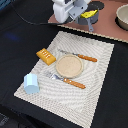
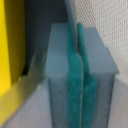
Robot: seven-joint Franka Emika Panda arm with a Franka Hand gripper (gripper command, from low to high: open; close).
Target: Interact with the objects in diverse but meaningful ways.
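My gripper [image 1: 77, 17] hangs at the far edge of the placemat, over the brown table. In the wrist view its two grey fingers with teal pads [image 2: 74, 85] are closed on the thin grey rim of the small pan. The yellow cheese wedge [image 1: 88, 14] sits right beside the fingers and fills one side of the wrist view [image 2: 10, 45]. The pan's dark round shape lies just behind it. The orange ridged bread block [image 1: 46, 56] and the light blue cup [image 1: 31, 83] rest on the placement's side at the exterior view's left. The sausage is not in view.
A woven placemat [image 1: 100, 70] carries a round wooden plate [image 1: 69, 66], a knife [image 1: 80, 56] and a fork [image 1: 67, 80], both with orange handles. A beige bowl [image 1: 122, 17] stands at the exterior view's far right. Black cloth surrounds the mat.
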